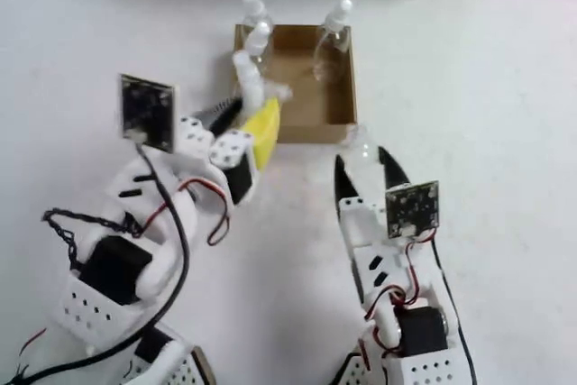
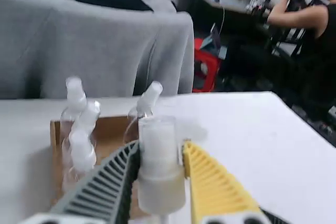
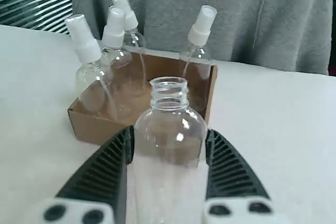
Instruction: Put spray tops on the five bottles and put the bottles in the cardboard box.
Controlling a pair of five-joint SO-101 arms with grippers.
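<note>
Spreading wide, the white counter (image 1: 487, 87) carries the cardboard box (image 1: 341, 113) by the middle of its far edge, with four capped bottles (image 3: 195, 56) standing inside. The right end effector (image 3: 169, 136) is clamped on the uncapped bottle (image 3: 169, 153), just on the near side of the box. The left end effector (image 2: 160, 149) pinches a spray top (image 2: 157, 182) over the box's rim.

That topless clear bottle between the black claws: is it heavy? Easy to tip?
Probably light: the bottle looks clear and empty. Its smooth, glossy sides may slip in a grip. Being tall and narrow, it could tip if nudged.
</note>
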